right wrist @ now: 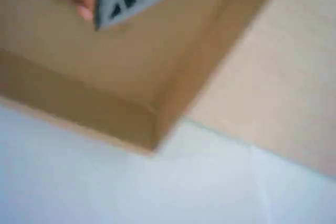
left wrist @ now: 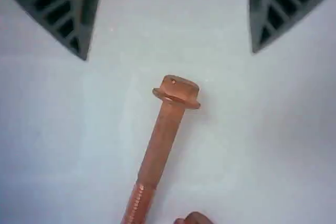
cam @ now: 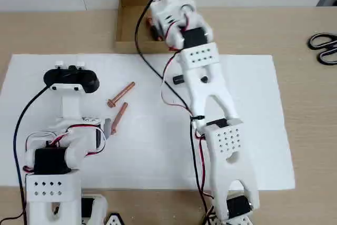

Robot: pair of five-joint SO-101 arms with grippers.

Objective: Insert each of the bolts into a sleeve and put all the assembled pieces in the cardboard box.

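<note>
Copper bolt (left wrist: pixel 163 140), flanged head, threaded tip (on paper (left wrist: pixel 262 156)), left hand (left wrist: pixel 168 53) spread apart, right hand (cam: pixel 156 26) state unclear

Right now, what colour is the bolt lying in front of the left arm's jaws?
The bolt is copper-orange, and the left wrist view shows it best.

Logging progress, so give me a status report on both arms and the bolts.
Left end effector open over a bolt on the paper. Right end effector at the box. Two bolts loose on paper. Scissors far off.
</note>
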